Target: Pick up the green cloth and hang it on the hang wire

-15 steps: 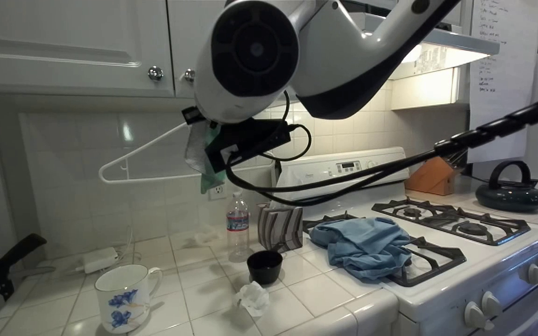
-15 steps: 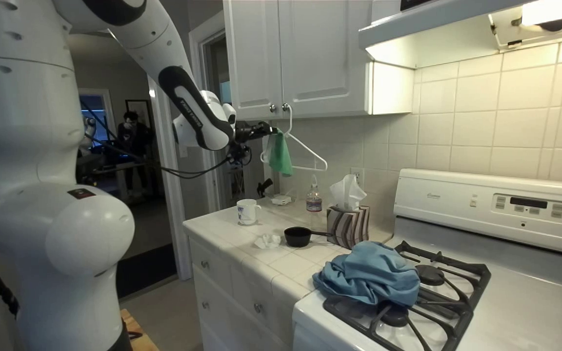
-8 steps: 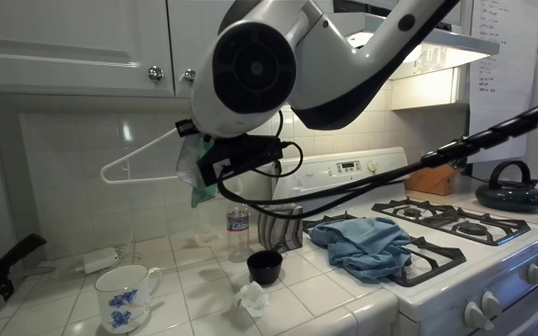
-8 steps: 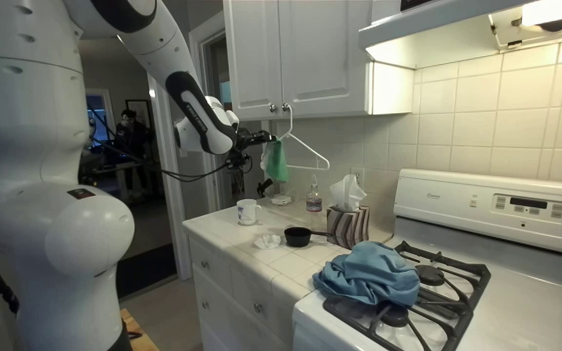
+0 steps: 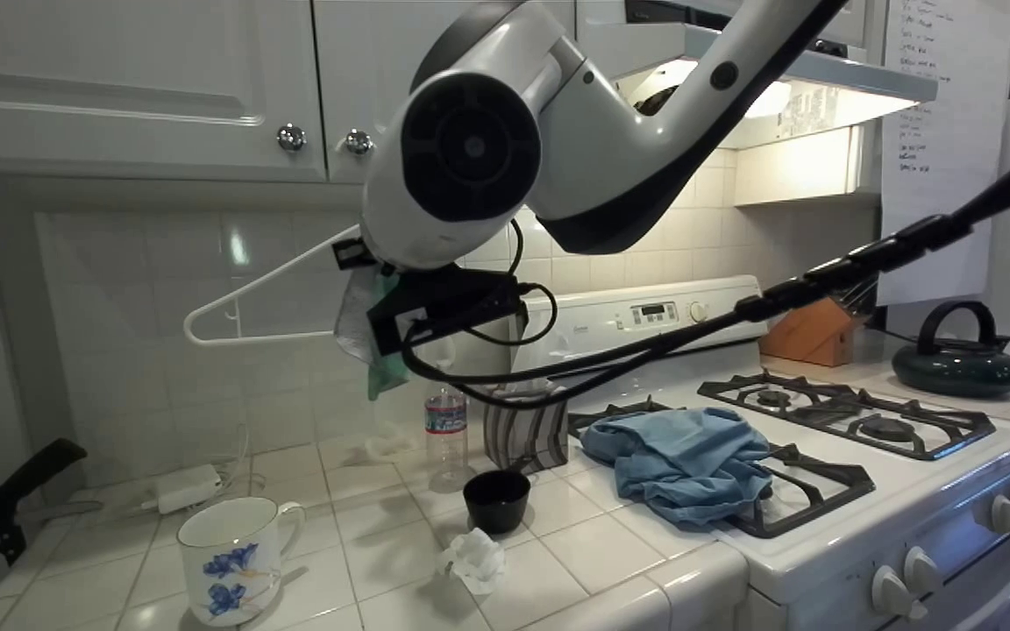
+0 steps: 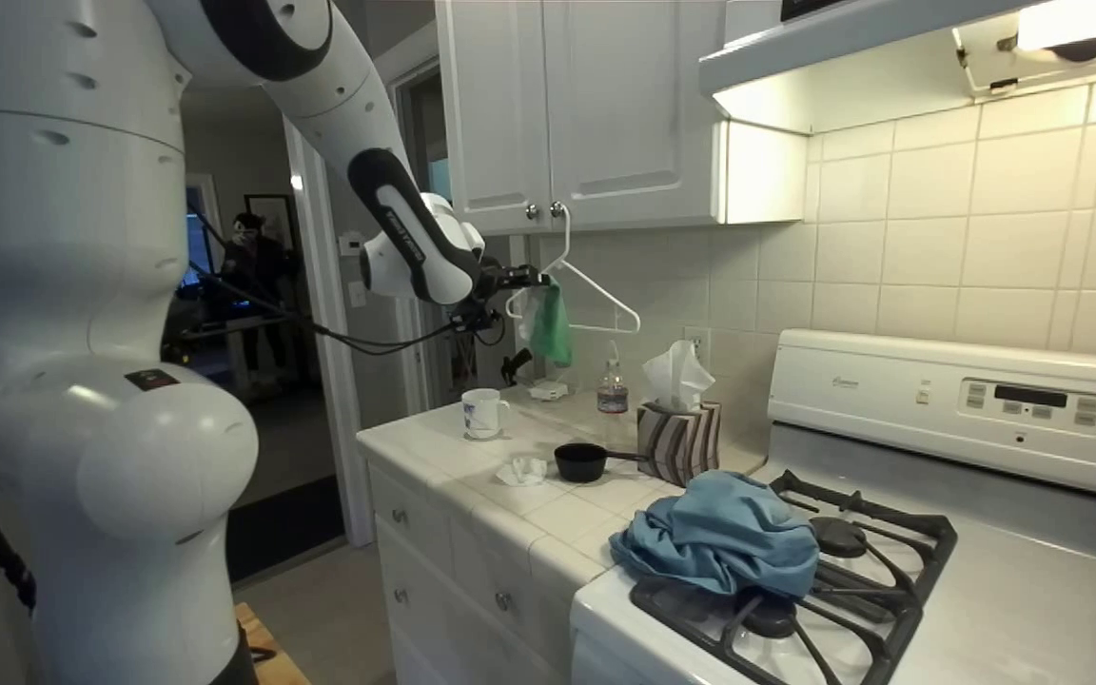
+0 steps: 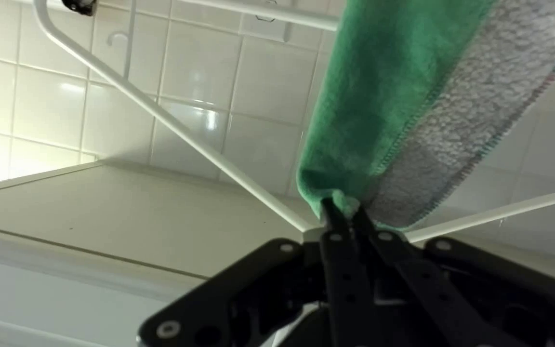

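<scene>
Green cloth (image 7: 383, 91), grey fleecy part showing, drooping from gripper (image 7: 343, 207); white hanger (image 7: 229, 166) hanging behind

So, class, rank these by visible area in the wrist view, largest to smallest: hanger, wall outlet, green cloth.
1. green cloth, the broadest patch
2. hanger, long but thin
3. wall outlet, partly hidden

Lettering: none readable.
Paper (image 5: 948, 158): handwritten lines, one below another, in an ext. view; illeg.
Bottle label (image 5: 445, 419): blue & red print; wording too sm. to read.
Stove panel (image 6: 957, 423): sm. script mark, in both ext. views; illeg.
Hood label (image 5: 807, 109): fine dk. print; illeg.
Arm cover (image 6: 403, 228): wht. lettering on blk., in an ext. view; illeg.
</scene>
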Motion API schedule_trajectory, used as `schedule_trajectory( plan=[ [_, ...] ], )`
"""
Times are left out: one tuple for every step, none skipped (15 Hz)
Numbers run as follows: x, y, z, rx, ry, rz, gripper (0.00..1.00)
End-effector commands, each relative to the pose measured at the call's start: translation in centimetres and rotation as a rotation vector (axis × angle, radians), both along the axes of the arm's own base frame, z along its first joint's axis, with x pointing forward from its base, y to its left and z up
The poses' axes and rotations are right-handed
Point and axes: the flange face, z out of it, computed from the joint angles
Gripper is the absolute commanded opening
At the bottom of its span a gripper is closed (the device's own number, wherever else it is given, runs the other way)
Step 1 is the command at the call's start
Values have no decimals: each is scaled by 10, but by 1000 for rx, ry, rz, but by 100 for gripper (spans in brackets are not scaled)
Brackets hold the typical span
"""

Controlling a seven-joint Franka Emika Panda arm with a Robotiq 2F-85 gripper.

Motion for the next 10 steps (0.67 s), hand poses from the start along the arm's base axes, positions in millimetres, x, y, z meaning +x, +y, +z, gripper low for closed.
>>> schedule_trajectory(
  plan=[
    [26, 6, -7, 27, 16, 63, 1],
    [31, 9, -7, 30, 19, 77, 1],
    [37, 12, -7, 33, 20, 89, 1],
    [43, 15, -6, 42, 24, 97, 1],
    [25, 9, -6, 17, 30, 59, 1],
    [29, 10, -6, 19, 30, 61, 5],
    [29, 10, -8, 19, 33, 61, 5],
    [29, 10, -8, 19, 33, 61, 5],
    [29, 10, -8, 19, 32, 61, 5],
    [29, 10, -8, 19, 33, 61, 5]
  ],
)
